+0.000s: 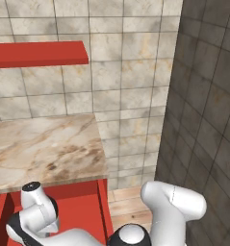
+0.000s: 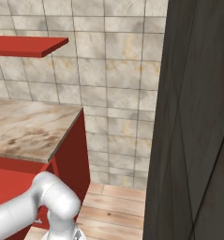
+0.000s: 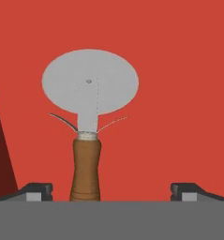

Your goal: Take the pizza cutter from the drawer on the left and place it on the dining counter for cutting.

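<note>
The pizza cutter lies flat on the plain red floor of the open drawer, grey wheel away from the camera and brown handle toward it. The gripper hangs above with its fingertips spread wide either side of the handle, holding nothing. A marbled desk overhangs the drawer, a red shelf on the tiled wall above and a dark wall close on the right.

The pizza cutter lies flat on the plain red floor of the drawer. Its round grey wheel, with a small hub dot near the middle, points away in the hand view, and its short brown wooden handle runs back toward the camera. The drawer stands pulled open beneath the marbled counter edge.
</note>
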Motion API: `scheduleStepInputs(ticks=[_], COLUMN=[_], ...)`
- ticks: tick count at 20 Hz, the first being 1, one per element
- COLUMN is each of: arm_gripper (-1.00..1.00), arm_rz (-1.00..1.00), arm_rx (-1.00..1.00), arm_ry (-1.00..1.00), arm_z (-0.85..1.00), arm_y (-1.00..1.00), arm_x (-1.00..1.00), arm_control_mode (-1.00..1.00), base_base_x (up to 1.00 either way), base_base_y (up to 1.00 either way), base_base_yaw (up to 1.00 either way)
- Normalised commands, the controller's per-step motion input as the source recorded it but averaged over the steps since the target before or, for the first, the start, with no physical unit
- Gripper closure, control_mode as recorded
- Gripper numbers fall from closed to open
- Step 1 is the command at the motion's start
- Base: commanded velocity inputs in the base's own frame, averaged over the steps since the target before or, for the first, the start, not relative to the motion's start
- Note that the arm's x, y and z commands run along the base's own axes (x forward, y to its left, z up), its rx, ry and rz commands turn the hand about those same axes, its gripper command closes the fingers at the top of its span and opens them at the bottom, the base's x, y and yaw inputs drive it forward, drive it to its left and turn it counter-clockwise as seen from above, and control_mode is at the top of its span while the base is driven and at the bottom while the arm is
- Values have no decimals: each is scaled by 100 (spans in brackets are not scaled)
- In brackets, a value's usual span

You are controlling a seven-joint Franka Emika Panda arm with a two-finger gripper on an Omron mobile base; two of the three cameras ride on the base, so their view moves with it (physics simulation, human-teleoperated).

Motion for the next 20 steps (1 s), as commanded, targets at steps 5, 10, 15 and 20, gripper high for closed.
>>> scheduleStepInputs(ticks=[5,10,15,20], arm_gripper=[-100,-100,-100,-100], arm_rz=[0,0,0,0], arm_rx=[0,0,0,0], arm_ry=[0,3,3,2], arm_z=[-21,-21,-21,-18], arm_y=[0,0,0,7], arm_x=[4,4,0,0], arm_control_mode=[-100,-100,-100,-100], base_base_x=[0,0,0,0], base_base_y=[0,0,0,0], base_base_yaw=[0,0,0,0])
